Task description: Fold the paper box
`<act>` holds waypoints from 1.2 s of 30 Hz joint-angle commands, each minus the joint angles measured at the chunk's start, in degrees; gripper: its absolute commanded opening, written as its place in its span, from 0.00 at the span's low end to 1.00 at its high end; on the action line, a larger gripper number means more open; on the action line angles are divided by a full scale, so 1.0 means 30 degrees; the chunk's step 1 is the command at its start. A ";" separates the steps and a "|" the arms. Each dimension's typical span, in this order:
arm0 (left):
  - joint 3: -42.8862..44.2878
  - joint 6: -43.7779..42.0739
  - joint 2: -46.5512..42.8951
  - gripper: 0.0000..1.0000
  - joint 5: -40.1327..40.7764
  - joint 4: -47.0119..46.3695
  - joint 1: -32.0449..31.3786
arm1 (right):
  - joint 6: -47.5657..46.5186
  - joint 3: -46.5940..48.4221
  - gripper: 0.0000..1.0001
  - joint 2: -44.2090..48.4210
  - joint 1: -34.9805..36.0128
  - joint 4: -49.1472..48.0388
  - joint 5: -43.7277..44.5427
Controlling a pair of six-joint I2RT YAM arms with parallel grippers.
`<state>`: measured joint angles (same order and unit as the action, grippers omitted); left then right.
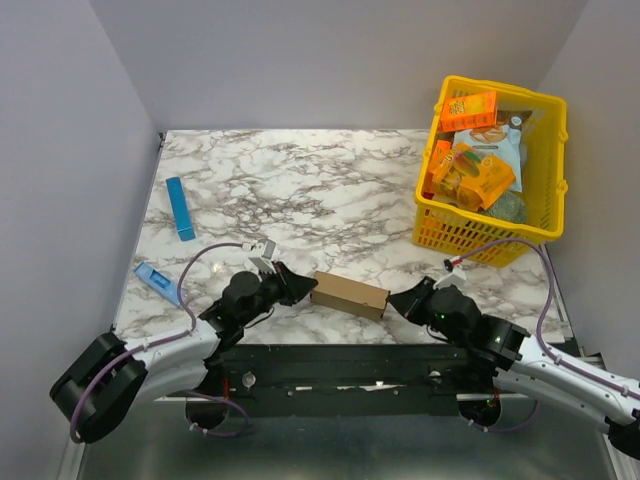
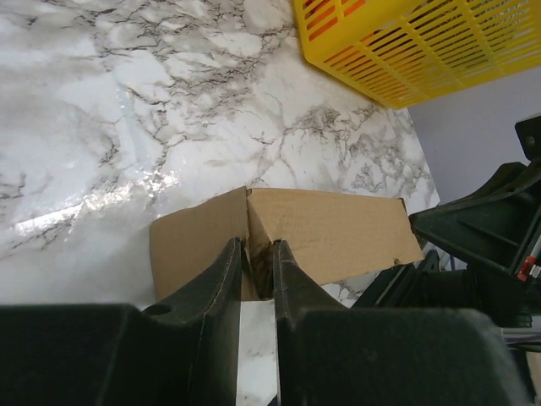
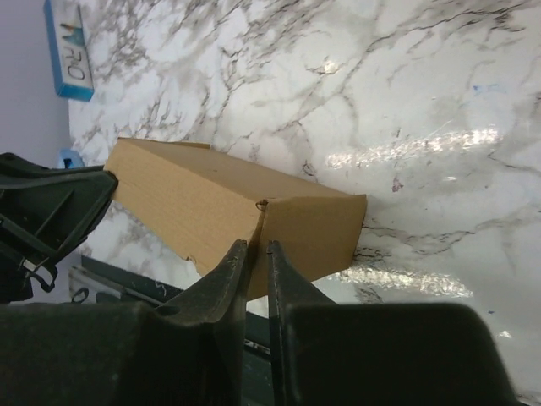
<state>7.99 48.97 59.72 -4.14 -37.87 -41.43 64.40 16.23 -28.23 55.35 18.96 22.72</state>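
Note:
The paper box (image 1: 350, 293) is a plain brown closed carton held a little above the table near its front edge, between my two grippers. My left gripper (image 1: 303, 288) is at its left end. In the left wrist view the jaws (image 2: 258, 254) are nearly together, pinching the box (image 2: 330, 228) at its end corner seam. My right gripper (image 1: 398, 302) is at the right end. In the right wrist view its narrow jaws (image 3: 258, 252) are shut on the box (image 3: 203, 211) at the corner edge of its end face.
A yellow basket (image 1: 545, 215) of orange snack boxes stands at the back right, and also shows in the left wrist view (image 2: 406, 51). A slim blue bar (image 1: 180, 208) lies at the left, with a smaller blue item (image 1: 152, 277) nearer the front left edge.

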 commanded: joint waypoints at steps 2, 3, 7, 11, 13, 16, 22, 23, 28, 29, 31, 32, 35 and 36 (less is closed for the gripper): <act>-0.2017 -0.0299 -0.2210 0.26 0.2377 0.5855 -0.0018 | -0.2248 -0.1015 0.21 -0.0111 0.0152 0.1736 -0.1361; -0.2105 -0.0182 -0.2474 0.26 0.2435 0.5971 -0.0192 | -0.2393 -0.1102 0.21 -0.0228 0.0153 0.1620 -0.1711; -0.2077 0.0228 -0.2068 0.26 0.2932 0.6294 -0.0807 | -0.2600 -0.1045 0.22 -0.0755 0.0270 0.1268 -0.2182; -0.2195 0.0523 -0.1772 0.26 0.3196 0.6205 -0.1306 | -0.1869 -0.0956 0.41 -0.0291 0.0328 0.0947 -0.2678; -0.2048 0.0435 -0.2240 0.26 0.3547 0.6615 -0.1540 | -0.1111 -0.0927 0.62 0.1143 0.0299 0.1032 -0.2770; -0.2077 0.0464 -0.2739 0.26 0.4134 0.7055 -0.1893 | 0.1407 -0.0547 0.77 0.3135 0.0299 0.3486 -0.1746; -0.1843 0.0347 -0.1980 0.26 0.4222 0.6763 -0.2244 | 0.1005 -0.0224 0.80 0.4724 0.0328 0.3761 -0.1975; -0.1785 0.0346 -0.1891 0.26 0.4251 0.6734 -0.2303 | 0.0656 -0.0195 0.79 0.4548 0.0299 0.2888 -0.2152; -0.1579 0.0259 -0.1657 0.26 0.4457 0.6734 -0.2742 | 0.0594 0.0272 0.79 0.2382 0.0299 0.1330 -0.2681; -0.1550 0.0259 -0.1656 0.26 0.4515 0.6763 -0.2772 | 0.0738 0.0361 0.79 0.1740 0.0328 0.1268 -0.2681; -0.1521 0.0259 -0.1656 0.25 0.4574 0.6792 -0.2830 | 0.1236 0.0362 0.78 0.1384 0.0328 0.1064 -0.2448; -0.1549 0.0288 -0.1685 0.25 0.4574 0.6792 -0.2889 | 0.1441 0.0275 0.78 0.1353 0.0328 0.0889 -0.2475; -0.1550 0.0259 -0.1744 0.26 0.4633 0.6822 -0.2919 | 0.1851 -0.0076 0.75 0.1703 0.0328 0.0360 -0.2242; -0.1550 0.0259 -0.1773 0.26 0.4662 0.6851 -0.2948 | 0.1795 -0.0165 0.73 0.1965 0.0299 0.0272 -0.2241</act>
<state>6.00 51.68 52.21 9.17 -31.22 -49.28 67.96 15.79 -23.88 55.94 23.16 15.57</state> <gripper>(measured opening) 0.270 0.757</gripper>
